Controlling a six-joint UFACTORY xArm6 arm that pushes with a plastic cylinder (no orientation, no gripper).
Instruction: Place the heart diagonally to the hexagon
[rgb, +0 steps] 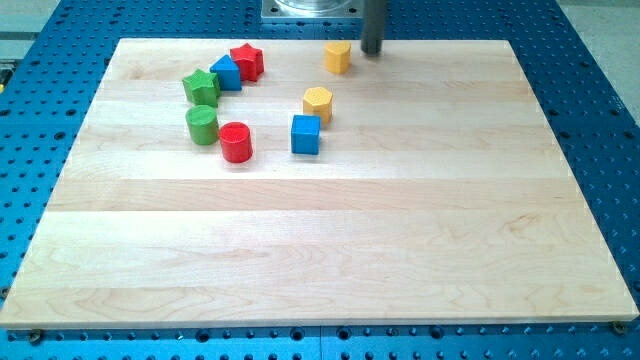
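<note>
The yellow heart (338, 57) lies near the view's top edge of the wooden board, a little right of centre. The yellow hexagon (317, 103) lies below it and slightly to the view's left, with a clear gap between them. My tip (372, 52) comes down at the top of the board, just to the view's right of the heart. It is close to the heart but apart from it.
A blue cube (306, 134) sits just below the hexagon. To the view's left are a red star (247, 62), a blue block (226, 73), a green star (201, 87), a green cylinder (202, 125) and a red cylinder (236, 142). The board's top edge (450, 42) runs just behind my tip.
</note>
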